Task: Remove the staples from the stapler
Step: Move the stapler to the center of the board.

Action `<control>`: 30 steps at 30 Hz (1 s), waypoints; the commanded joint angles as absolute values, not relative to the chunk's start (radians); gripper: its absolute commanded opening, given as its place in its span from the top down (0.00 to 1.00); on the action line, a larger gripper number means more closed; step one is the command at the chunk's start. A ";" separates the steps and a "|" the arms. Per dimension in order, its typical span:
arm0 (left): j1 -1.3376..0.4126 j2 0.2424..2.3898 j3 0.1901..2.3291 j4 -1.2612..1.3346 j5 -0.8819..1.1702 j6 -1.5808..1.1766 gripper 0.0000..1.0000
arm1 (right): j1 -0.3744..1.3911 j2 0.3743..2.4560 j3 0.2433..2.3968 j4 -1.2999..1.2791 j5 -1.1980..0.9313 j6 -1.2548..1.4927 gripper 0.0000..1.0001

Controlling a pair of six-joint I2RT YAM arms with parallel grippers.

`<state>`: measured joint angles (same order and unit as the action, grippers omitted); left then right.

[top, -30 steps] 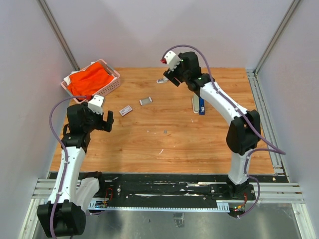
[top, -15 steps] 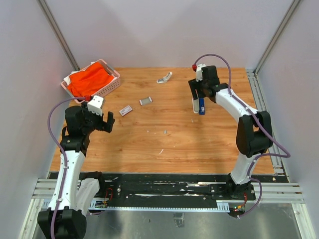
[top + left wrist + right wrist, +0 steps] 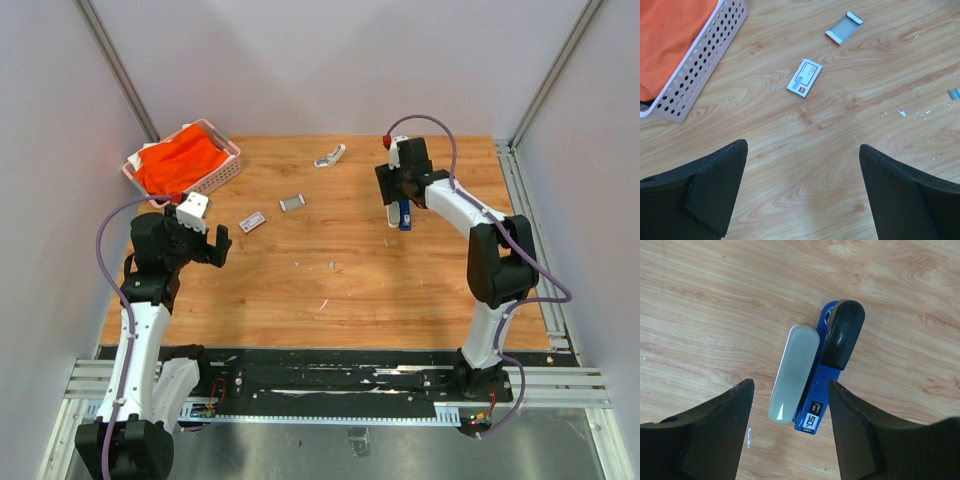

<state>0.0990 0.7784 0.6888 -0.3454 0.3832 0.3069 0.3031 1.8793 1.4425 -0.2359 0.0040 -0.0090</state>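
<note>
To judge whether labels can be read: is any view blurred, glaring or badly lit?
Right wrist: the stapler is sharp, its label legible, a soft sheen on the grey piece beside it; the dark fingers show little detail. Left wrist: the table's grain and small white box are sharp, no glare. Top external: even light, faint shadows.

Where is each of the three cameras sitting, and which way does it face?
Top external: high behind the bases, looking down the wooden table; both arms, left gripper and right gripper.
Left wrist: above the table, facing down at a small white box with red mark; own black fingers.
Right wrist: straight down on the slim blue stapler with black top arm; own fingers.
Shared: top and right wrist both show the stapler.
</note>
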 commanded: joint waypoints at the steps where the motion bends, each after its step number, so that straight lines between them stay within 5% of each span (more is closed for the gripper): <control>1: 0.107 0.775 0.682 -0.336 0.398 0.309 0.02 | 0.340 1.914 1.442 -0.207 0.045 0.016 0.38; 30: 0.106 0.767 0.676 -0.339 0.391 0.312 0.02 | 0.357 1.955 1.401 -0.164 0.111 0.051 0.37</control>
